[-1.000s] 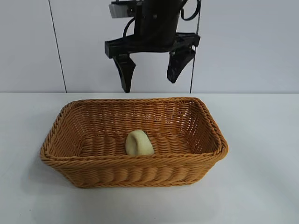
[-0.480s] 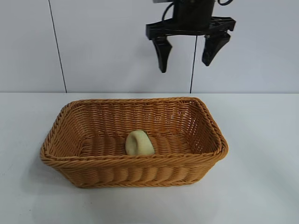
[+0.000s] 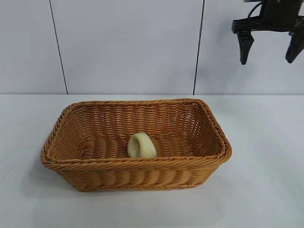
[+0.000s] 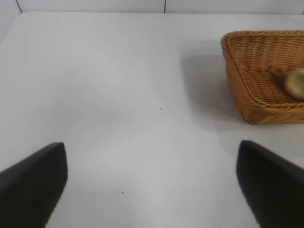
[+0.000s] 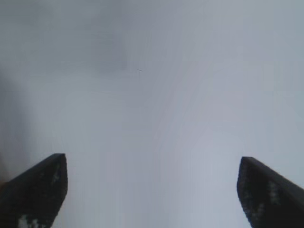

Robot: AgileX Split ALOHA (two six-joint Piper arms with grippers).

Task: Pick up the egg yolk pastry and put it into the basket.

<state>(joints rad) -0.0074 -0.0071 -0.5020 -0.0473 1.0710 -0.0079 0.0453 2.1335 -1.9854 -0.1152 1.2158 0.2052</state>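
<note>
No brand, label or writing can be read on anything here. The basket (image 3: 136, 142) is woven orange-tan wicker, rectangular, with sloped sides, rounded corners and a braided rim; it stands on a smooth white table (image 3: 266, 156). The pastry (image 3: 141, 146) is a small matte cream-yellow dome lying on the basket's floor, near the middle of its front wall. The right hand (image 3: 269, 46) hangs high above and beyond the basket's right end, well apart from it, its two dark tapered fingers pointing down, spread wide and grasping nothing. The left hand (image 4: 152, 185) is seen only from its own wrist view: it hangs high over bare table, well apart from the basket's end, tilted gently downward, its ribbed dark fingers (image 4: 35, 183) released wide and empty.
</note>
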